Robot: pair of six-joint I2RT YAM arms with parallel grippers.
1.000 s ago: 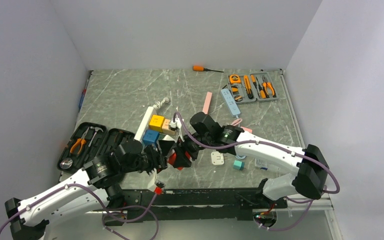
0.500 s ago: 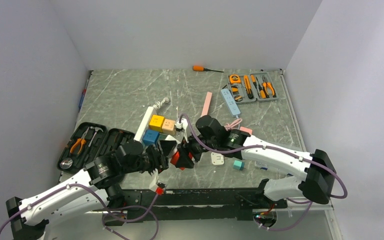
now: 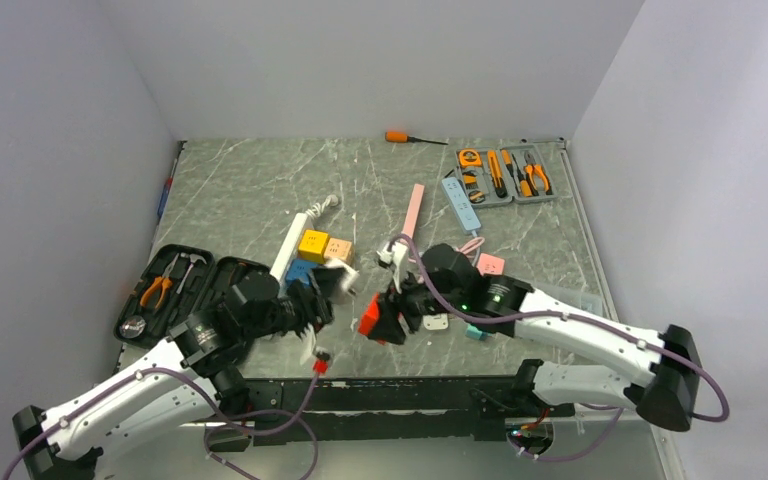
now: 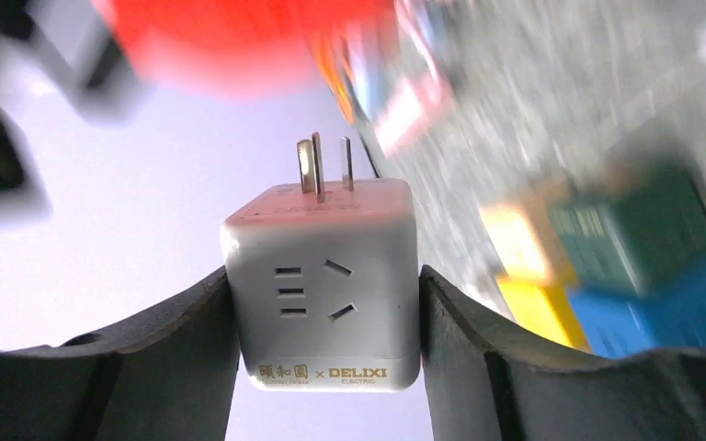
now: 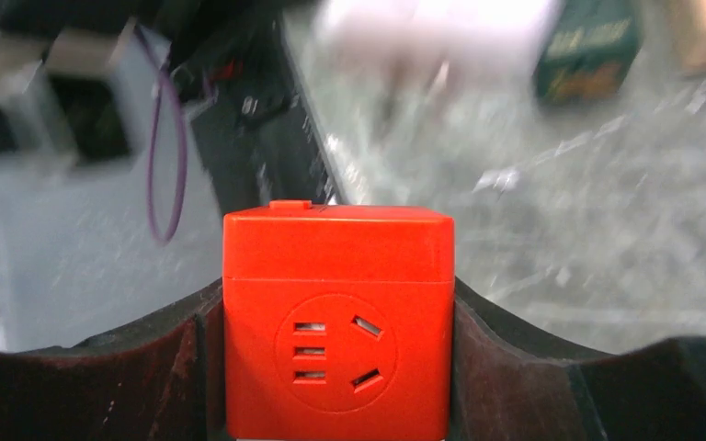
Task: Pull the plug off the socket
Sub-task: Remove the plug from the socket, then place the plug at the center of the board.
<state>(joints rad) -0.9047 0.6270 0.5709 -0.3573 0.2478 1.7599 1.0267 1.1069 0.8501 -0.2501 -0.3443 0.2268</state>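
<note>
Plug (image 4: 322, 276) and socket (image 5: 335, 303) have parted; left pincer (image 4: 324, 312) grips the plug, right pincer (image 5: 335, 367) the socket. A fast swing could slip either smooth-sided block free.

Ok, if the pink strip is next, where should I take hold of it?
Take the pink strip around mid-length, with the jaws across its narrow width, coming straight down from above. It lies flat on the table, long and slim, with both long edges free. The blue strip lies beside it, not touching.
</note>
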